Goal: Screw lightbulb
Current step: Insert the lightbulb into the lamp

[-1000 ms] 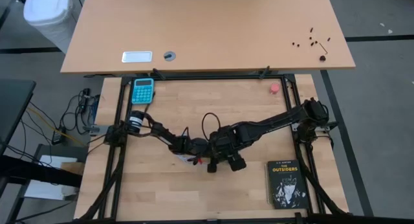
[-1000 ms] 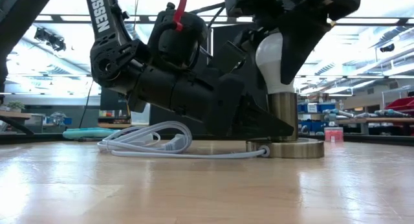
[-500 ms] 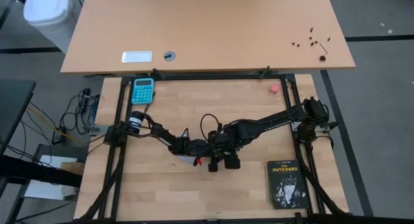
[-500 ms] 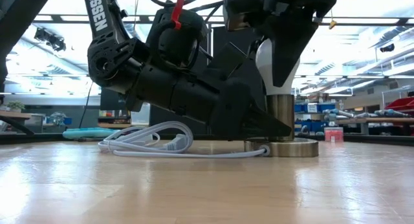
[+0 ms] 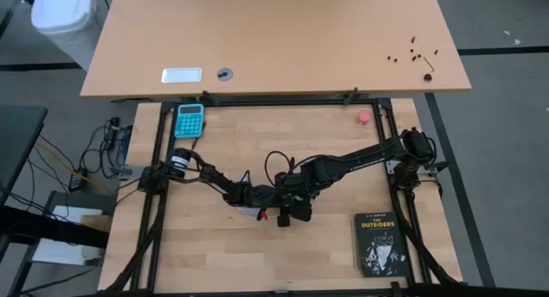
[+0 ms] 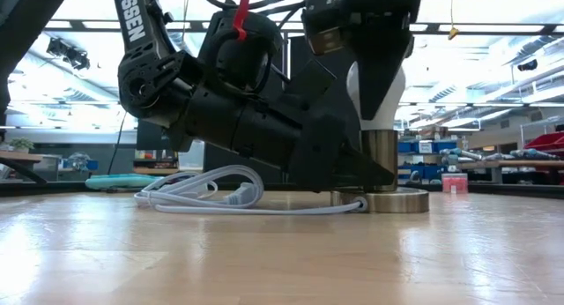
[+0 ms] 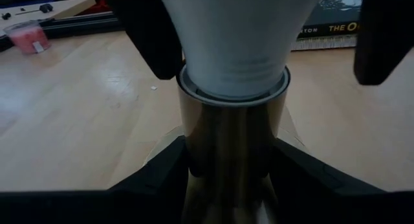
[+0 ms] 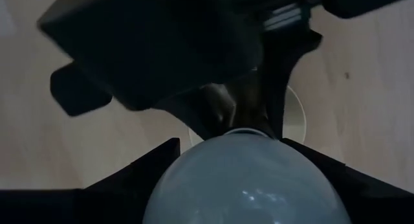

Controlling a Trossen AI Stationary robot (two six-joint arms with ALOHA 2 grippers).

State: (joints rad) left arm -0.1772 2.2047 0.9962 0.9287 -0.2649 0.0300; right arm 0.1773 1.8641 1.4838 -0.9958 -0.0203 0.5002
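White and frosted, the lightbulb [image 6: 376, 95] stood upright in the brassy socket [image 6: 381, 159] on its round base, near the middle of the wooden table [image 5: 223, 250]. From above, the right gripper [image 8: 240, 160] clasped the bulb's globe. Low at the table, the left gripper [image 7: 229, 160] clamped the socket's stem. A white cord [image 6: 208, 196] lay coiled beside the base.

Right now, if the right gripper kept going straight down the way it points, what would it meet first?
The lightbulb it already grips: the right gripper is closed on it from above. Directly below sits the brass socket, held by the left gripper.
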